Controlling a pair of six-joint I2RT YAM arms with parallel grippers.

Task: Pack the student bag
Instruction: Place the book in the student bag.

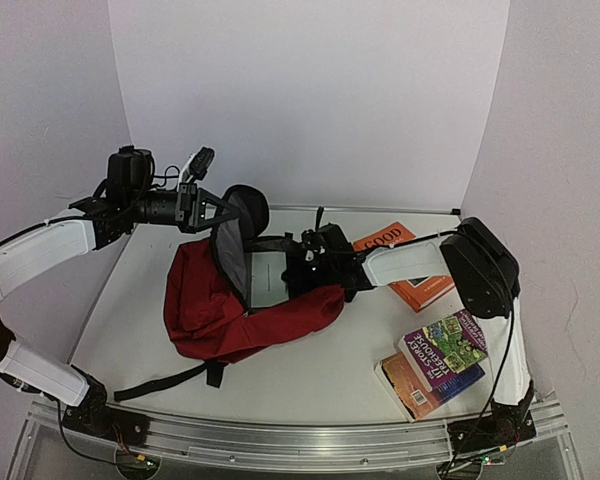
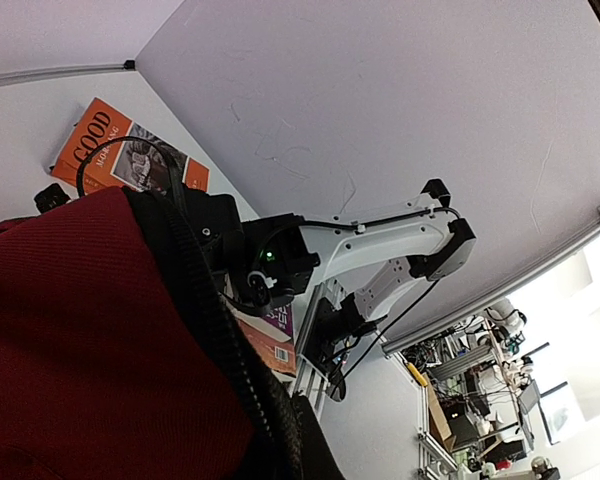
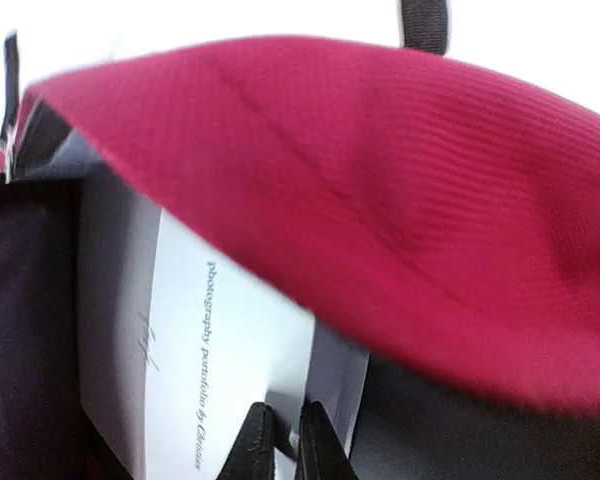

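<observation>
The student bag (image 1: 230,310) is dark red and lies on its side mid-table, its mouth facing right and showing grey lining. My left gripper (image 1: 212,212) is shut on the bag's black zippered upper edge (image 2: 220,330) and holds it raised. My right gripper (image 1: 298,268) is inside the mouth. In the right wrist view it (image 3: 283,450) is shut on the edge of a white book (image 3: 210,340) printed "photography portfolio", which lies partly inside under the red fabric (image 3: 400,190).
An orange book marked "GOOD" (image 1: 425,290) lies under the right arm, at the back right. Two more books (image 1: 440,360) are stacked at the front right. A black strap (image 1: 165,382) trails toward the front edge. White walls stand at the back and sides.
</observation>
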